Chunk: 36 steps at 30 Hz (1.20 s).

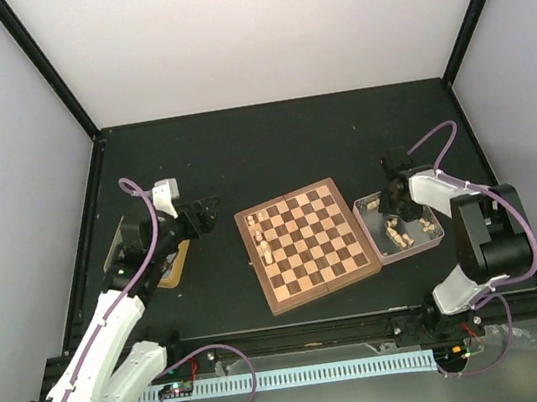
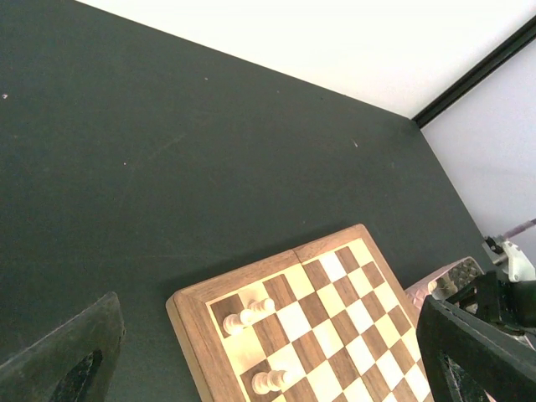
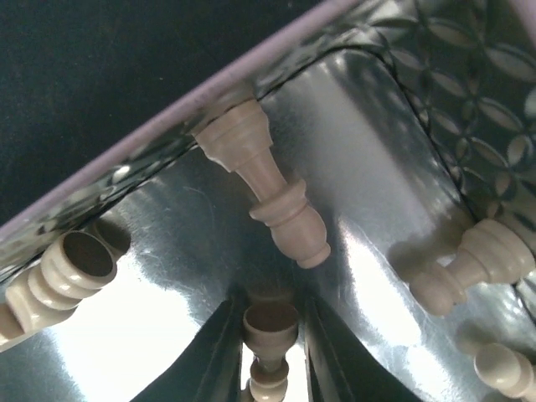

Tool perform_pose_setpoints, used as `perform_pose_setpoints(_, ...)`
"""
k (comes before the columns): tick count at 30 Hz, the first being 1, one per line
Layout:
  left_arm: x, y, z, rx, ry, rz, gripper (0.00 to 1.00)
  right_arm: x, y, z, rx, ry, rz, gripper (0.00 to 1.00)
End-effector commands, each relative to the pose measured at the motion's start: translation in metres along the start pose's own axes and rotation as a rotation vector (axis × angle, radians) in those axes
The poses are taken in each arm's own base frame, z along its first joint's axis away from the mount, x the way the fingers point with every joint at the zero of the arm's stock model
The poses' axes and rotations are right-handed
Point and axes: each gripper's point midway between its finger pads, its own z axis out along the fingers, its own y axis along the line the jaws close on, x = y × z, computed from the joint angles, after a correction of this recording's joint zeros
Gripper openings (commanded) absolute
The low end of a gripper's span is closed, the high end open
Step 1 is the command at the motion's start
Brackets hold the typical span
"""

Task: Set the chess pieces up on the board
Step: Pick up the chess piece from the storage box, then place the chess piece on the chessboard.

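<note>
The chessboard [image 1: 306, 246] lies in the middle of the table; it also shows in the left wrist view [image 2: 335, 285]. A few pale chess pieces [image 1: 261, 238] are on its left edge squares, three showing in the left wrist view [image 2: 247, 316]. My left gripper [image 1: 212, 212] hangs just left of the board, open and empty [image 2: 268, 306]. My right gripper [image 1: 393, 215] is down inside the shiny tray [image 1: 361, 209], shut on a pale piece [image 3: 270, 331] between its fingers [image 3: 213, 356]. No dark pieces show.
Several loose pale pieces lie in the tray [image 3: 435, 50], one [image 3: 266, 188] just ahead of my right fingers and another [image 3: 469, 260] to the right. A gold tin [image 1: 172, 268] sits under my left arm. Walls enclose the black table.
</note>
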Motion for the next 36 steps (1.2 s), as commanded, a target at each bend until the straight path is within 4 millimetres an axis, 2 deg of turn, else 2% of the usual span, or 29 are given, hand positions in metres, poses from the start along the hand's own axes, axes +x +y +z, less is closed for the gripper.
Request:
perform_pose_setpoints(1,-0.013,-0.012,-0.005,0.032,-0.02,0.012,0.97,-0.003,-0.004,0.006,0.033,0.003,0.022,0.18)
perform_pose_setpoints(6,-0.01,-0.018,-0.004,0.067,-0.004,0.026,0.97,-0.003,-0.003,0.004,0.019,0.0,0.039,0.07)
perform_pose_setpoints(9,-0.006,-0.025,-0.002,0.107,0.019,0.031,0.97,-0.007,0.004,-0.005,-0.036,-0.028,0.068,0.03)
perform_pose_setpoints(13,-0.003,-0.036,0.001,0.161,0.038,0.043,0.96,-0.015,0.034,-0.036,-0.252,-0.071,0.163,0.03)
perform_pose_setpoints(17,0.008,-0.056,0.008,0.21,0.057,0.078,0.95,-0.011,0.066,-0.076,-0.529,-0.07,0.35,0.02)
perform_pose_setpoints(23,0.034,-0.102,0.016,0.299,0.072,0.15,0.93,0.012,0.112,-0.139,-0.862,-0.001,0.499,0.01)
perform_pose_setpoints(28,0.056,-0.151,0.012,0.428,0.042,0.225,0.91,0.039,0.145,-0.181,-1.035,0.08,0.551,0.01)
perform_pose_setpoints(33,0.077,-0.18,0.011,0.478,-0.001,0.326,0.86,0.067,0.164,-0.195,-1.131,0.198,0.644,0.01)
perform_pose_setpoints(36,0.085,-0.183,0.015,0.464,0.0,0.348,0.81,0.075,0.172,-0.201,-1.157,0.254,0.679,0.02)
